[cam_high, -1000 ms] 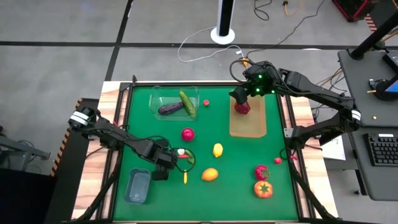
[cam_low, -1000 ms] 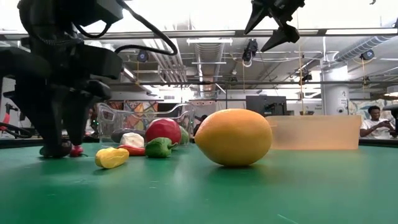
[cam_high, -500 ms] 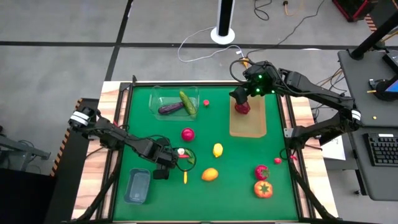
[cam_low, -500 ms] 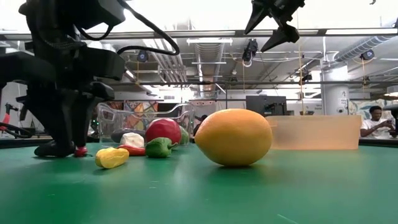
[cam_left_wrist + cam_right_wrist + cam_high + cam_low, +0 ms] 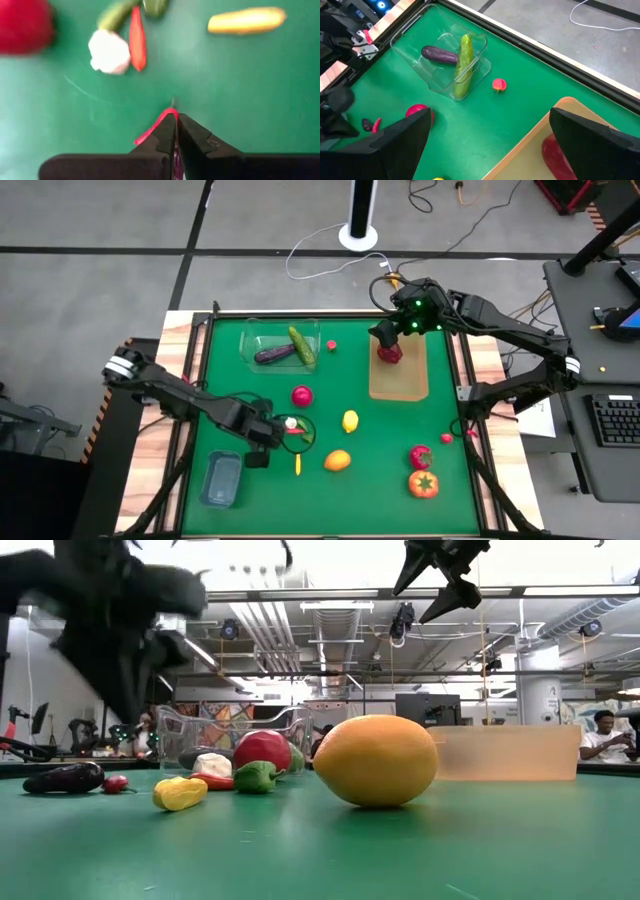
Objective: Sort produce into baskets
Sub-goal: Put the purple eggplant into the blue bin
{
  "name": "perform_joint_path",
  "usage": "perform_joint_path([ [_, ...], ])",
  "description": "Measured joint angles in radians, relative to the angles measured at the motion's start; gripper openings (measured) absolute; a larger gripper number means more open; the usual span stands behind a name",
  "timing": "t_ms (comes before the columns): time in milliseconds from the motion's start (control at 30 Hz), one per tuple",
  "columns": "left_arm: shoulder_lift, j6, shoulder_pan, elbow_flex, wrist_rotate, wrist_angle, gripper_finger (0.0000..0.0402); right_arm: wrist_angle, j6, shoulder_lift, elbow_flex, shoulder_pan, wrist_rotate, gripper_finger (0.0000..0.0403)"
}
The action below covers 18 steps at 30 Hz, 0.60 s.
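Overhead, ceiling beams and strip lights cross the room behind the green table (image 5: 380,430), where produce lies scattered. Right claw (image 5: 386,338) hangs released above the wooden tray (image 5: 415,380); left claw (image 5: 174,131) is clenched above a red chilli (image 5: 155,126).

A green-topped table (image 5: 380,430) carries a clear tub (image 5: 283,343) at upper left, a tan tray (image 5: 400,380) upper right, a bluish tub (image 5: 221,479) lower left, and loose produce across the middle: a lemon (image 5: 350,420), an orange fruit (image 5: 338,460), a tomato (image 5: 423,483).
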Motion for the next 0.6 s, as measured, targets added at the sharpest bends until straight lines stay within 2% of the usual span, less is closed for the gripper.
perform_joint_path([
  [167,-0.12,-0.015,0.002,0.024,-0.027,-0.051,0.0001,0.0,0.0,0.0,0.0,0.0,0.0,0.0396],
  [333,-0.236,-0.137,-0.001,0.027,-0.004,-0.097,0.0,0.0,0.0,0.0,0.0,0.0,0.0,0.0396],
  [467,-0.257,-0.23,-0.006,0.006,-0.002,-0.106,0.0005,0.0,0.0,0.0,0.0,0.0,0.0,0.0396],
  [600,-0.237,-0.205,-0.007,-0.034,-0.002,-0.107,0.0042,0.0,0.0,0.0,0.0,0.0,0.0,0.0396],
])
